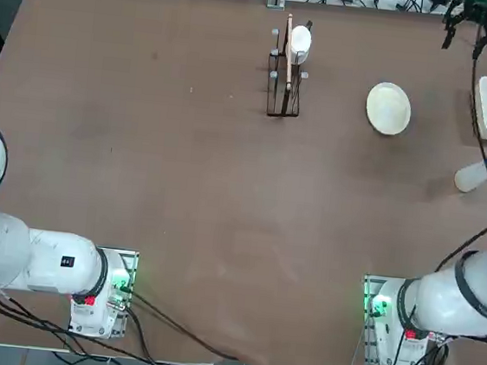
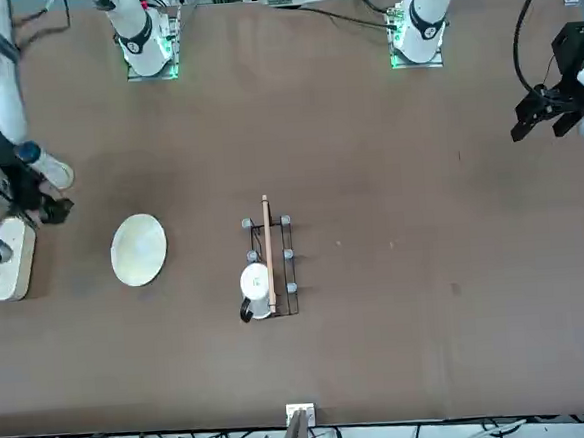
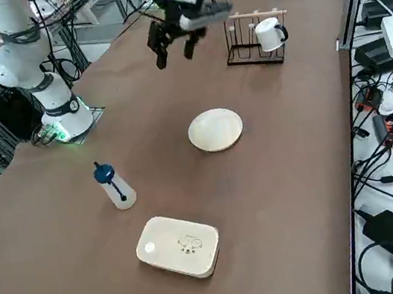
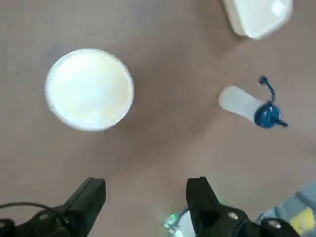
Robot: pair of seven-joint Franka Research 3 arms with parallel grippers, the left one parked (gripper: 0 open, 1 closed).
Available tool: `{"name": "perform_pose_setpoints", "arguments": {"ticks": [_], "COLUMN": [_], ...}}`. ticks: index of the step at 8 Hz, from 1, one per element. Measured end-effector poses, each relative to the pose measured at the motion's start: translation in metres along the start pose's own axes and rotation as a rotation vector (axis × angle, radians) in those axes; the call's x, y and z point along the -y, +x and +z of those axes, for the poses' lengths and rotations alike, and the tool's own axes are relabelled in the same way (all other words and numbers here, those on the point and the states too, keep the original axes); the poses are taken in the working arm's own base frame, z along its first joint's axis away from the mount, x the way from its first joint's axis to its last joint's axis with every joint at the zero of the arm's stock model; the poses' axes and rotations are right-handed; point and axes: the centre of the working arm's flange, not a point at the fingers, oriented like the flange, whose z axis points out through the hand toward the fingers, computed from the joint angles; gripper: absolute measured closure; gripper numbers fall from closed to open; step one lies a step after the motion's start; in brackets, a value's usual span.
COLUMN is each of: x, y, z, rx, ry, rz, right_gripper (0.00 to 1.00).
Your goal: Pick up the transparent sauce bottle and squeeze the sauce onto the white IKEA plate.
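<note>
Sauce bottle (image 3: pixel 115 187) stands upright on the tabletop (image 3: pixel 285 177), toward the robot's right edge, between the white IKEA plate (image 3: pixel 215 129) and the rounded rectangular tray (image 3: pixel 179 246), touching neither. Blue nozzle cap points up, with a thin blue tether or spout sticking off it.

Right gripper (image 3: pixel 173 45) hangs high in the air, well apart from the bottle. Fingers are apart, nothing between them; wrist view shows the same, both fingers (image 4: pixel 89 197) spread over bare tabletop, with plate (image 4: pixel 89 89) and bottle (image 4: pixel 249 104) in sight below.

Handling, my read:
- Small, cloudy-clear plastic, so probably light. How much sauce is inside can't be read.
- Walls look soft. It will deform under the grip, which the squeeze needs later, but a hard clamp during pickup may push sauce out early.
- Narrow base, tall body: easy to knock over on a sideways approach. Come down around it, not into it.
- Smooth plastic, likely slippery once tilted.

Where to hold: mid-body of the cylinder, fingers on opposite sides, below the blue cap. Avoid the cap, since it's narrower, and a grip there leaves no wall to squeeze. Too low puts the fingertips on the tabletop.

Plate is empty, lies flat, clear path from the bottle. Dish rack (image 3: pixel 254 43) with a mug sits farther off, out of the way.
</note>
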Motion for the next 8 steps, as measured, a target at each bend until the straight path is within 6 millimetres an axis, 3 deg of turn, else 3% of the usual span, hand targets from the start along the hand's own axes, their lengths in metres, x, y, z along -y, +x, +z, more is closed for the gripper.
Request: {"name": "perform_pose_setpoints", "arguments": {"ticks": [2, 3, 5, 6, 8], "x": [0.002, 0.017, 0.031, 0.027, 0.011], "y": [-0.041, -0.063, -0.103, -0.111, -0.105], "z": [-0.031, -0.044, -0.051, -0.047, -0.045], "rx": [-0.065, -0.150, -0.244, -0.248, -0.238], "ry": [0.043, 0.068, 0.082, 0.075, 0.110], "rz": [-0.255, -0.343, -0.436, -0.475, -0.482], "right_gripper": [0.00, 0.00, 0.00, 0.00, 0.00]}}
